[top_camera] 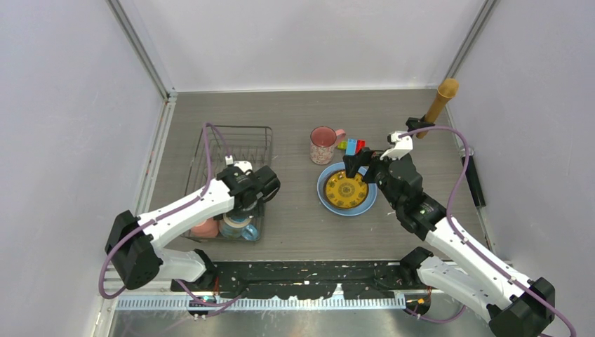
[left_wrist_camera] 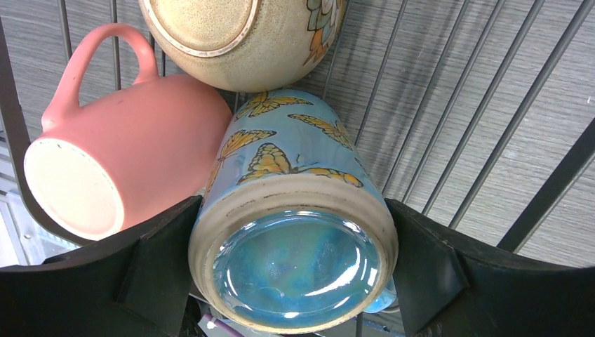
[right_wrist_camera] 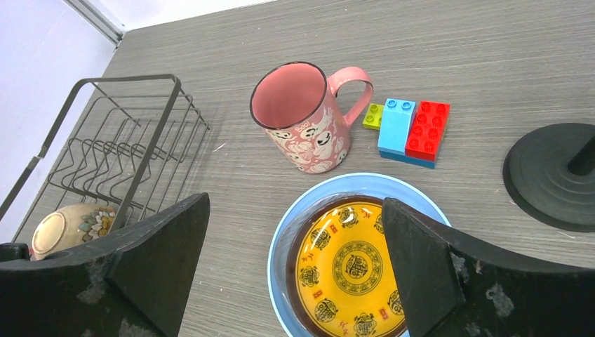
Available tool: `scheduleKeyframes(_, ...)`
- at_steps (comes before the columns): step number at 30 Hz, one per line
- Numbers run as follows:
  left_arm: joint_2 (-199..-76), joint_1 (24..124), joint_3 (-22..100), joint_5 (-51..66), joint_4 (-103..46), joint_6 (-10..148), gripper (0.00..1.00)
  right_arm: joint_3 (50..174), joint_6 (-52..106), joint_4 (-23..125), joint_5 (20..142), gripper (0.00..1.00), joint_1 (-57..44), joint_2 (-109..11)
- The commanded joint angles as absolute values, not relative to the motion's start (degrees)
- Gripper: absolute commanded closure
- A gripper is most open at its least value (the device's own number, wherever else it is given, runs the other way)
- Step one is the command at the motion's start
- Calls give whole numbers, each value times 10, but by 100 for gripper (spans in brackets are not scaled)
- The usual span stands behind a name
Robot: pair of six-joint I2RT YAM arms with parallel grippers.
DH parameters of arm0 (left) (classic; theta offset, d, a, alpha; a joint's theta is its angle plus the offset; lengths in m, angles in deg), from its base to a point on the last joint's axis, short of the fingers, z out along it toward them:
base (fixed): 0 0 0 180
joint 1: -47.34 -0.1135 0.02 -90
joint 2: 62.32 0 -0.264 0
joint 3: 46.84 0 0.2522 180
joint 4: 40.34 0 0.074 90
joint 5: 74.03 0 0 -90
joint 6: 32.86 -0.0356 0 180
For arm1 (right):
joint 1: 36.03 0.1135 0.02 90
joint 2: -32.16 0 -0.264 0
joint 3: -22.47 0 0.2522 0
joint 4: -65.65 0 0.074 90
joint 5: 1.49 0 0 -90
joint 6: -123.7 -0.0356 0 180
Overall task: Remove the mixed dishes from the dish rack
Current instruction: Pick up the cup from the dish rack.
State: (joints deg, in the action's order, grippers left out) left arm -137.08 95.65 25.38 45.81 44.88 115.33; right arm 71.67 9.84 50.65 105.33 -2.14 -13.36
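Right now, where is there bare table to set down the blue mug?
Bare table lies between the dish rack and the light blue plate, and along the far edge behind them. It is crowded around the pink patterned mug, toy bricks and plate.

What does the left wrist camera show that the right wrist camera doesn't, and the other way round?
Only left wrist: the blue butterfly mug and pink cup. Only right wrist: pink patterned mug, toy bricks, yellow plate on the blue plate, a black round base. Both: the dish rack and the beige floral bowl.
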Motion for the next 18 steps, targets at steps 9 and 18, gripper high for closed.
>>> scheduleKeyframes(9, -1305, 960, 291, 495, 490, 1170, 65, 710, 108, 542, 1066, 0, -22, -127)
scheduleKeyframes(18, -1197, 960, 294, 487, 457, 1146, 94, 709, 112, 543, 1054, 0, -22, -126)
